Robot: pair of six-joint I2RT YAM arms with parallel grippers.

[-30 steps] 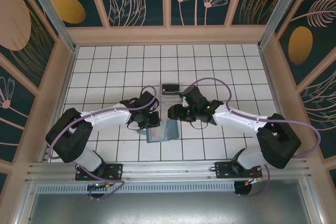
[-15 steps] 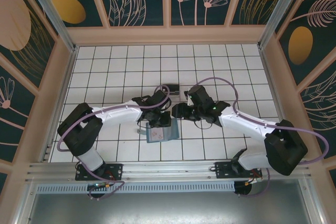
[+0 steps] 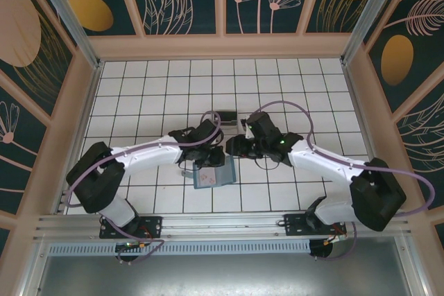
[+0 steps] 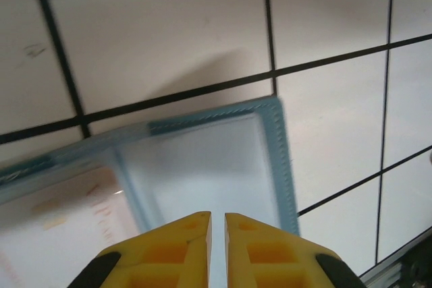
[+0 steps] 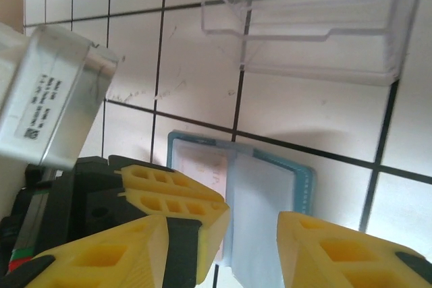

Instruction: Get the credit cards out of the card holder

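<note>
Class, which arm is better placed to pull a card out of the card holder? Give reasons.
Right, probably. The right pincer is open above the opened card holder, where a pale card shows in its slot. The left pincer is shut low over the holder, better suited to pinning it.

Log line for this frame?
left gripper: shut, over open card holder | right gripper: open, above it | pinkish credit card: in holder

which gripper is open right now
The right gripper: its yellow fingers stand well apart over the card holder, whereas those of the left gripper nearly touch.
</note>
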